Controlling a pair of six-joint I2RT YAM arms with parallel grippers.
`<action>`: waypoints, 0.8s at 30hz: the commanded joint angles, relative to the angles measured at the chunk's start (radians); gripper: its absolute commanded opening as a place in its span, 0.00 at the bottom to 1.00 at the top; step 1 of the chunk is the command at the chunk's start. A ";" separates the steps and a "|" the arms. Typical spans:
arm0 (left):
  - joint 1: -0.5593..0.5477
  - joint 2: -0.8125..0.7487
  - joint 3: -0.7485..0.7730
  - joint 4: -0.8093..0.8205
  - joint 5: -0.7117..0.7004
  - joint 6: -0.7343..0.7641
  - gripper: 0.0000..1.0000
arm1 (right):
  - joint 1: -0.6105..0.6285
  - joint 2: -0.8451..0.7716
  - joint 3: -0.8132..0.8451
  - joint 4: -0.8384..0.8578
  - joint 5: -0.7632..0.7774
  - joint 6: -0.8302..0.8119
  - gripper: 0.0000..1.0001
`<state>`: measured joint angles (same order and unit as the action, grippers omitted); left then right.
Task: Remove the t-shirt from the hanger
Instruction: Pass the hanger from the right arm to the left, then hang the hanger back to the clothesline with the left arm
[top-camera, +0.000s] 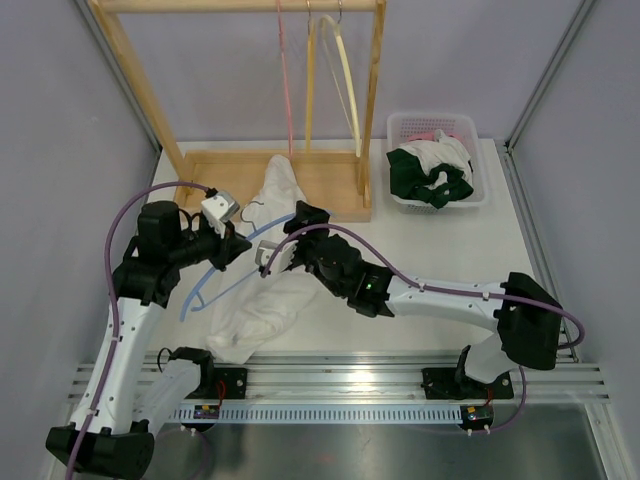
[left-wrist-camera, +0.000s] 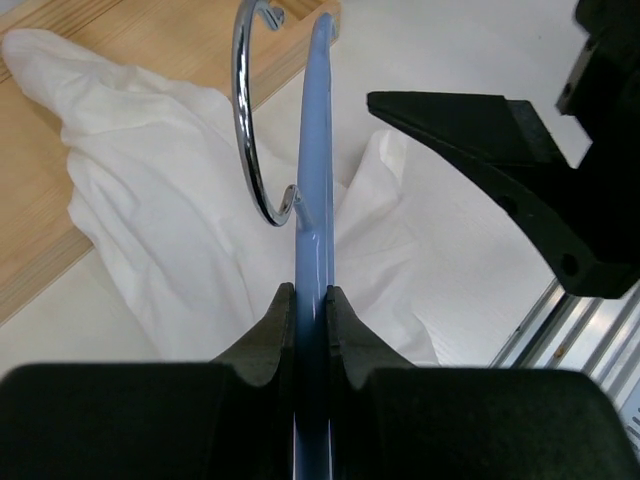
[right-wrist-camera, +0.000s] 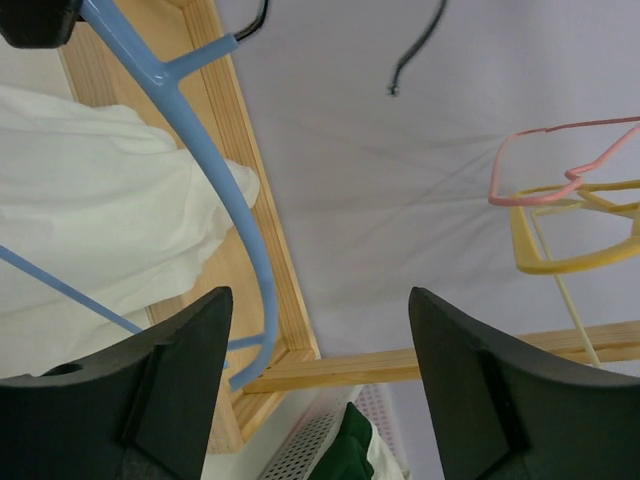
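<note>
Standing at the back of the table (top-camera: 450, 240), a wooden rack (top-camera: 372, 100) is seen, with a pink hanger (top-camera: 288, 90) and a yellow hanger (top-camera: 350, 80) hung on it. The white t-shirt (top-camera: 262, 310) is laid in a crumpled heap on the table, from the rack's base down toward the arms. A basket (top-camera: 432, 117) of clothes is set well to the right.

The blue hanger (left-wrist-camera: 315, 150) is held up over the shirt, and its thin lower bar is seen crossing the cloth. The left gripper (left-wrist-camera: 310, 300) is clamped tight on the hanger's blue arm, just below the metal hook (left-wrist-camera: 245, 140). The right gripper (right-wrist-camera: 320, 300) is spread wide apart with nothing in it, just beside the hanger.

It cannot be told if one end of the hanger is caught inside the shirt. If it is, the shirt could be dragged along when the hanger is lifted. The hanger is pinched on a thin edge, so it could be twisted or dropped if it is pulled hard.
</note>
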<state>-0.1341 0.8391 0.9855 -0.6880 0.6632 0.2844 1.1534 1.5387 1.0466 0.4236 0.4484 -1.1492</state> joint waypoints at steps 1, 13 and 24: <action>-0.006 -0.006 0.007 0.035 -0.063 0.005 0.00 | -0.001 -0.074 -0.016 0.057 -0.043 0.049 0.80; -0.006 0.014 0.019 0.001 -0.286 0.058 0.00 | -0.001 -0.141 -0.059 0.133 -0.062 0.152 0.99; -0.004 0.002 0.056 0.096 -0.646 0.071 0.00 | 0.000 -0.247 -0.171 0.237 -0.027 0.335 0.99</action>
<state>-0.1341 0.8474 0.9859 -0.7082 0.1783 0.3428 1.1538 1.3457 0.8970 0.5587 0.4026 -0.9031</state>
